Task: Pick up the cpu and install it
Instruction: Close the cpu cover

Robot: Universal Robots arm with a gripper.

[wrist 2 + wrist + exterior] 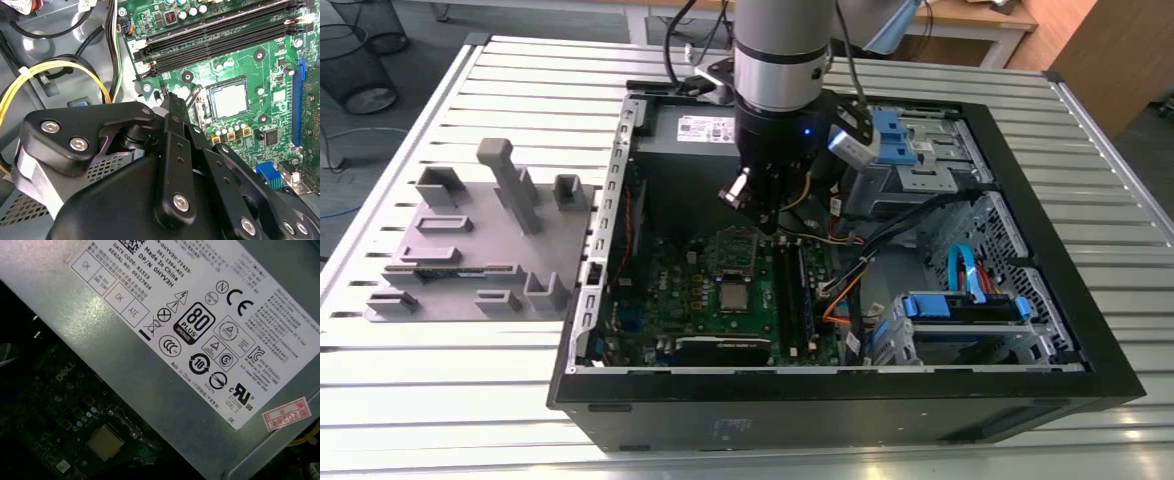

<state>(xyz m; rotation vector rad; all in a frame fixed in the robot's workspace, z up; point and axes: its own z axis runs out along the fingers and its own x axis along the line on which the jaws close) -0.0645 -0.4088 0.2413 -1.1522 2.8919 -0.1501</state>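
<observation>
My tool [771, 228] hangs inside the open computer case [1107, 392], its black jaws drawn narrow and nothing held between them. In the second wrist view the tool [171, 98] tapers to a thin tip above the green motherboard [280, 50], just short of the socket.

The cpu [736, 296] lies flat in that socket, near the middle of the motherboard [670, 285], silver top up. It is apart from my tool. The second wrist view shows the cpu [228, 97] framed by the dark socket, with a metal bracket [196, 104] on the edge nearest the tool. In the first wrist view the cpu [105, 442] is a pale square in deep shadow.

Long black memory slots [220, 35] run across the board beyond the socket. Yellow cables [55, 66] loop over the bare metal floor of the case.

The grey power supply [100, 345] carries a large white label [200, 325] crowded with certification marks and fine print, and a small red-bordered sticker [286, 414] at one corner. In the exterior view the power supply [694, 128] sits at the far end of the case, partly behind my arm.

Blue drive carriers [961, 305] sit on the exterior view's right. A grey parts fixture [467, 250] rests on the slatted tabletop [454, 420] to the left; what its recesses hold is hard to make out.
</observation>
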